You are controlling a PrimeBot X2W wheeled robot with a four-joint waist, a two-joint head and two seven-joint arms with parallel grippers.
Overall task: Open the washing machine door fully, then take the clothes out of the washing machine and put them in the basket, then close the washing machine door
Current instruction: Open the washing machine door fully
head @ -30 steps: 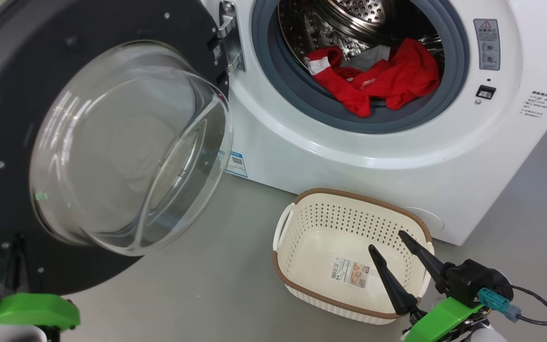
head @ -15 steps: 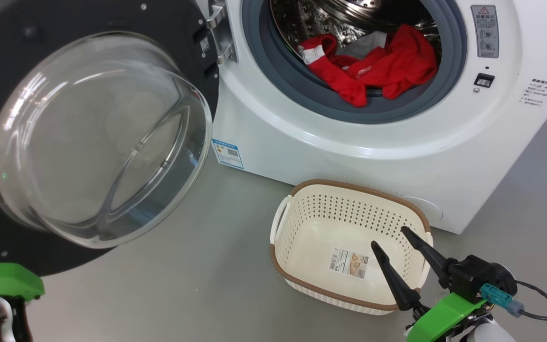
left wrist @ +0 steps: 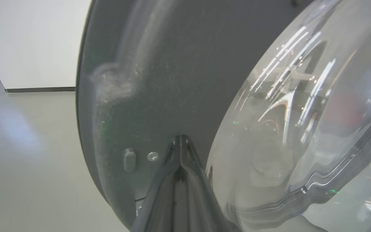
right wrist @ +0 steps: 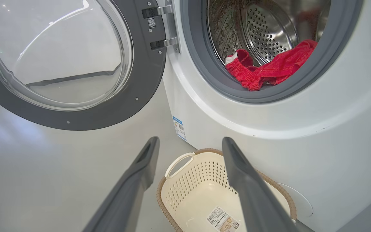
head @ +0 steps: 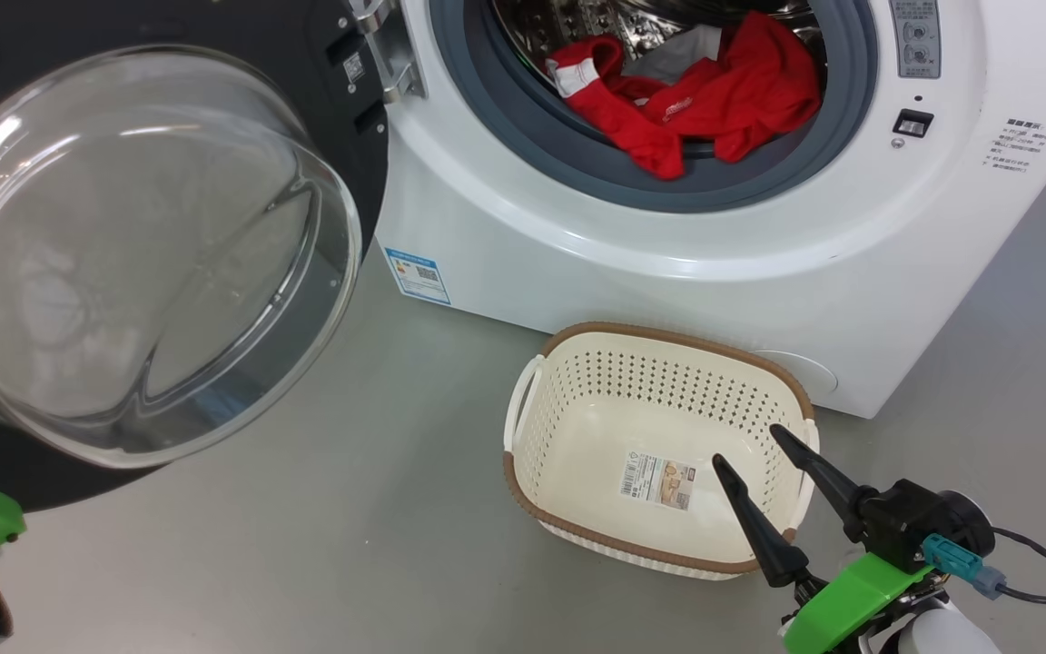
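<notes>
Grey floor carries the washing machine, its door wide open at left, red clothes lying in its opening. The left gripper, jaws closed, points at the door's dark ring; the right gripper hangs open-jawed over the basket.

I can't read any of the writing letter by letter. Just ahead of my right gripper, a paper label with a barcode lies on the floor of the basket. Farther beyond, low on the front of the washing machine, a blue label carries a QR code. Up and to the right of my fingers, a grey sticker with symbols and some printed lines are illegible. The white print on the clothes is too small to read.
</notes>
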